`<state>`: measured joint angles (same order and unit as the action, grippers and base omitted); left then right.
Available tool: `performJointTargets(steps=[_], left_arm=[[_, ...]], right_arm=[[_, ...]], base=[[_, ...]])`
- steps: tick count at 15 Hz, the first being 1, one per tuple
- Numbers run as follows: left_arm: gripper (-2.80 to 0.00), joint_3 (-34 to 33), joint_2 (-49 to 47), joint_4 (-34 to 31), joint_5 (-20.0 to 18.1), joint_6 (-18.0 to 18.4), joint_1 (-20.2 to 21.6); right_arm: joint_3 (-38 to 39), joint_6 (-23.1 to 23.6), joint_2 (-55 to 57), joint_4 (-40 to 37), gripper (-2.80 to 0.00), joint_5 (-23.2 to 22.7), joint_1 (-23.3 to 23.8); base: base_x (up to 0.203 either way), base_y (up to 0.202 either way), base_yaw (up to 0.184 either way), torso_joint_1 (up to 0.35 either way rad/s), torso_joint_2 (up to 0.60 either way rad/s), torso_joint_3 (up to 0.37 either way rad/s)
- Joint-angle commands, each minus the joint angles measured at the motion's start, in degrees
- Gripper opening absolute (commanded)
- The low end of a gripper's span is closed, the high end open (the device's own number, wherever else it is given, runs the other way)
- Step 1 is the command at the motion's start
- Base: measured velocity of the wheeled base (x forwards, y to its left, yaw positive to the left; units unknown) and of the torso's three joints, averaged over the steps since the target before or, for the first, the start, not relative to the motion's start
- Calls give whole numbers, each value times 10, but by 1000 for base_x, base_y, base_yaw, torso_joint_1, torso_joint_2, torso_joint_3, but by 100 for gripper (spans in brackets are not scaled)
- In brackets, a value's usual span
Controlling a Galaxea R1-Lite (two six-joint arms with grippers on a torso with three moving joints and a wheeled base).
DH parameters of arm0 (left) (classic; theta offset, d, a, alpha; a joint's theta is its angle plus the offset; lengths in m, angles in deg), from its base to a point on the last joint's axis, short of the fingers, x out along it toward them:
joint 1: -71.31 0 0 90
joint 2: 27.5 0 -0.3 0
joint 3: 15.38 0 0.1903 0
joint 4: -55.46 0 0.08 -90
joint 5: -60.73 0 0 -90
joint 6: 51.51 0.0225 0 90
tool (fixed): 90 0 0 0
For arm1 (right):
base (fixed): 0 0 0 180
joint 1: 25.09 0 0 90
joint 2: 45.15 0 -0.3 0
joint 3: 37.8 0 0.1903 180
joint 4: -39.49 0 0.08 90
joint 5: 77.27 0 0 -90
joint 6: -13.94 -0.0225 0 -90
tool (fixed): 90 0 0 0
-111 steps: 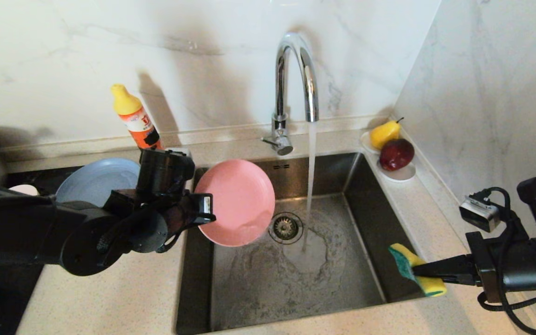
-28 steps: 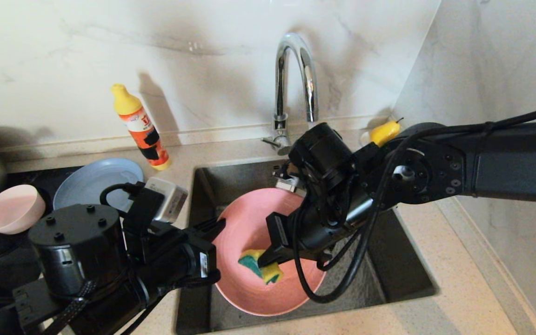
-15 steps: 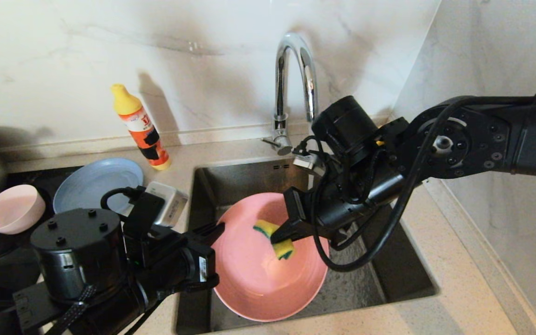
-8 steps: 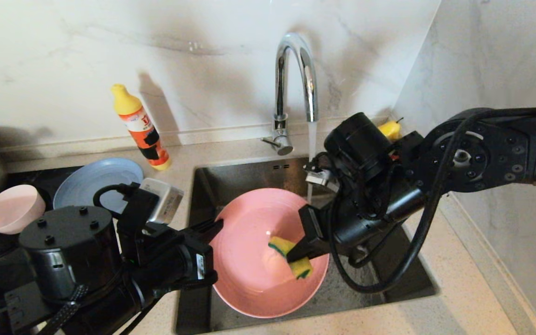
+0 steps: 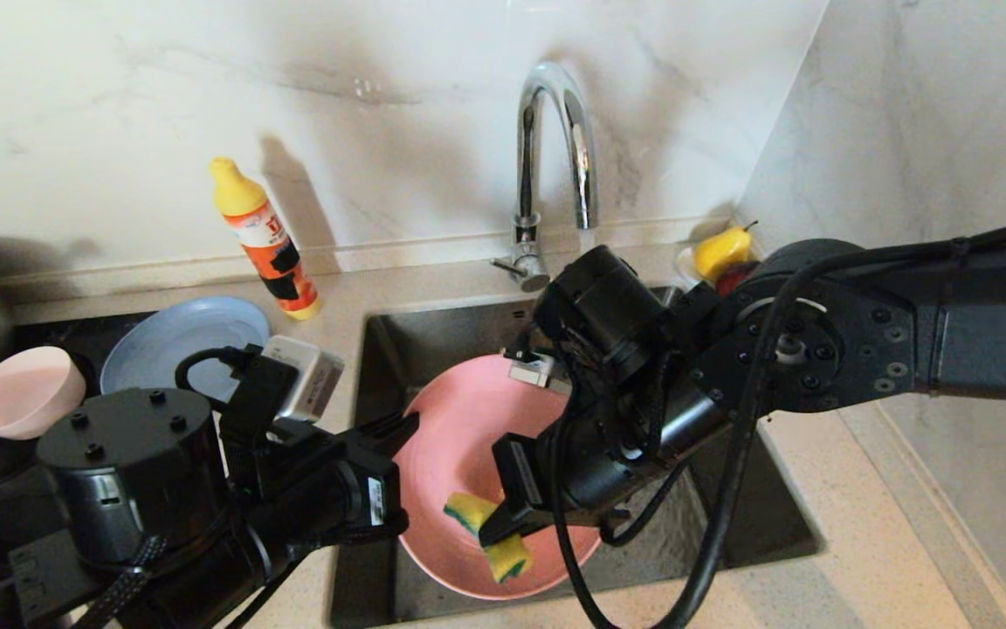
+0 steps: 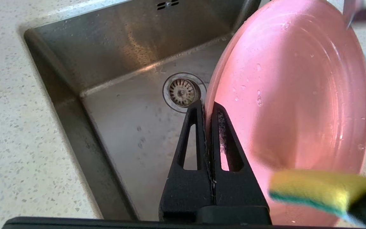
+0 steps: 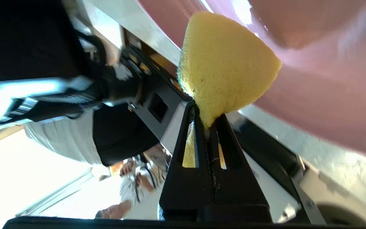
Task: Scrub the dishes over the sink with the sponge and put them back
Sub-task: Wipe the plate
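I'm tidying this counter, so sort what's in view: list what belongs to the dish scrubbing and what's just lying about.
In the job:
- salmon-pink plate, held by its rim in the left gripper over the sink
- sponge, clamped in the right gripper, on the plate
- grey-blue plate, pale pink bowl, waiting on the left

Lying about:
- detergent bottle
- pear
- faucet

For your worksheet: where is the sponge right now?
In the head view, the sponge is pinched in the right tool, against the pink plate's near part, over the sink.
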<state>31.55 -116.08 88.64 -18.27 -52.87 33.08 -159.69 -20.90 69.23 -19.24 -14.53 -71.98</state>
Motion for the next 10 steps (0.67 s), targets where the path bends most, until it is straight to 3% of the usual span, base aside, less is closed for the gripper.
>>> performJointTargets(steps=[1,6,10], left_arm=[[-280,-1,-3,3,1,-1,0],[-280,-9,1,4,1,-7,0],[-280,-4,6,4,2,-8,5]], right_arm=[[-34,-5,9,-3,-280,-2,-3],[-56,-7,-17,-6,-280,-3,49],[-5,-5,-90,-20,-280,-5,87]], base=[[0,0,0,0,0,0],[0,0,0,0,0,0],[0,0,0,0,0,0]])
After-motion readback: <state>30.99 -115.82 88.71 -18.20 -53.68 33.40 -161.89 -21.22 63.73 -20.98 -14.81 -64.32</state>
